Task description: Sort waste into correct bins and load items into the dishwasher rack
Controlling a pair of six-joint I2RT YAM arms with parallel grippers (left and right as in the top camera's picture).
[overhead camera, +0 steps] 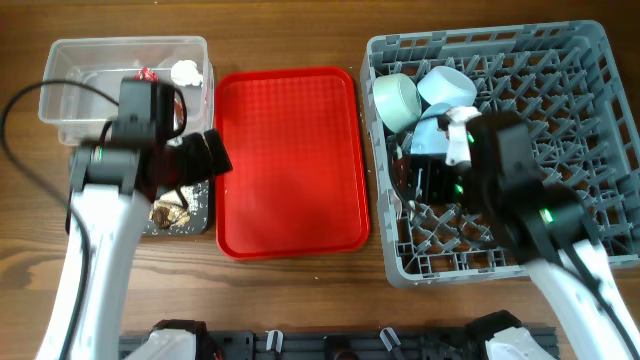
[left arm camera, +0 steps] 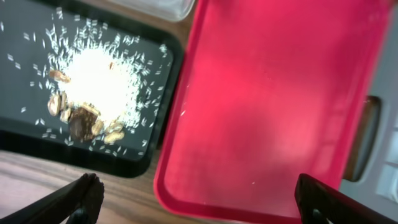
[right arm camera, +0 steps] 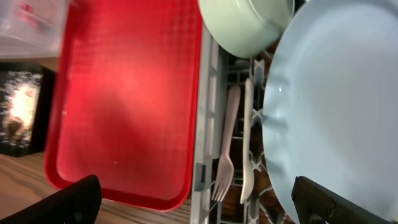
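Left gripper (left arm camera: 196, 190), wide open and empty, over red tray (left arm camera: 267, 93) beside black tray (left arm camera: 158, 106) of food scraps (left arm camera: 99, 81). Right gripper (right arm camera: 196, 190), equally open and empty, above dishwasher rack (right arm camera: 205, 112) holding plate (right arm camera: 336, 106), bowl (right arm camera: 245, 25), fork (right arm camera: 225, 162).

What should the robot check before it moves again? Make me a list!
1. Red wrapper and tissue inside the clear container: ok.
2. Rice and brown bits in the black tray: ok.
3. No dishes on the red tray: ok.
4. Fork, spoon and plate in the rack: ok.
5. Yellow cup in the rack: cannot tell, it shows in no view.
6. Jaws on both arms open, holding nothing: ok.
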